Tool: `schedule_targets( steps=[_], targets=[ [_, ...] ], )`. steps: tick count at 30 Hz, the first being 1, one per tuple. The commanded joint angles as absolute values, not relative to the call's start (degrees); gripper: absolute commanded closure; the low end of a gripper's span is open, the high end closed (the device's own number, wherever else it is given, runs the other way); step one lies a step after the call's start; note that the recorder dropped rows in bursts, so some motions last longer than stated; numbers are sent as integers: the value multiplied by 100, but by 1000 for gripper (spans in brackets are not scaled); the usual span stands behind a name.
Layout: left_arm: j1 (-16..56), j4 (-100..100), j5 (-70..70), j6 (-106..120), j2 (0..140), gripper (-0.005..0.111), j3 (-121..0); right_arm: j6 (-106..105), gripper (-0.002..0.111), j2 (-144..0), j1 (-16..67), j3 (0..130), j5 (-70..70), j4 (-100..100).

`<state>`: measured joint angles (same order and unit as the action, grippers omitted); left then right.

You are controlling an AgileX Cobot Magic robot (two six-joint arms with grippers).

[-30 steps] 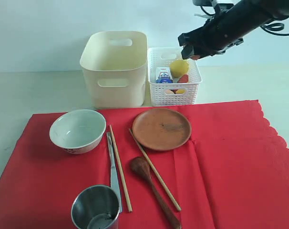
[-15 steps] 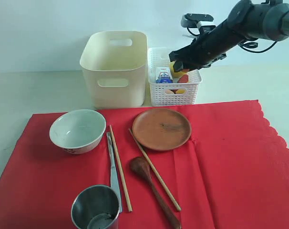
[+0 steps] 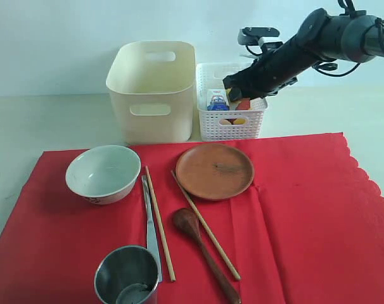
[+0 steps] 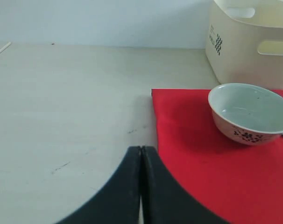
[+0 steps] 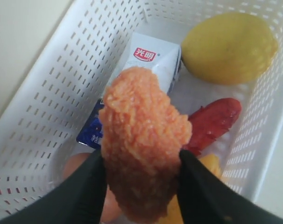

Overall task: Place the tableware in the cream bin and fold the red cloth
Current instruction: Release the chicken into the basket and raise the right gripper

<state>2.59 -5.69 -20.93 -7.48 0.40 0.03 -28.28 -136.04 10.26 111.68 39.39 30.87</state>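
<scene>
Clamping orange nugget (image 5: pixel 141 126) between right fingers (image 5: pixel 83 196)

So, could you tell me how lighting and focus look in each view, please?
Exterior view: soft, even light, no harsh glare, only a faint shadow under the bowl on the cloth. Left wrist view: sharp, but the shut left gripper is a featureless dark shape. Right wrist view: the right gripper, clamped on orange food, looks dark and soft-edged; the lemon behind is crisp.

Glossy black cylindrical right arm (image 3: pixel 319 39); smooth, curved black left claw (image 4: pixel 141 151).
</scene>
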Motion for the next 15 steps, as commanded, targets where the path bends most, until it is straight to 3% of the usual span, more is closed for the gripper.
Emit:
schedule_targets(
  steps=[1,6,15],
  targets=[
    [256,-558,-2045,-740,0,107,0,-2814,54,-13572,1002,11235,4099,3097],
    [256,-558,-2045,-740,0,107,0,-2515,42,-13354,1002,11235,4458,3054],
    [256,-558,-2045,-740,0,107,0,-1726,42,-12718,1002,11235,5438,2086]
  ],
)
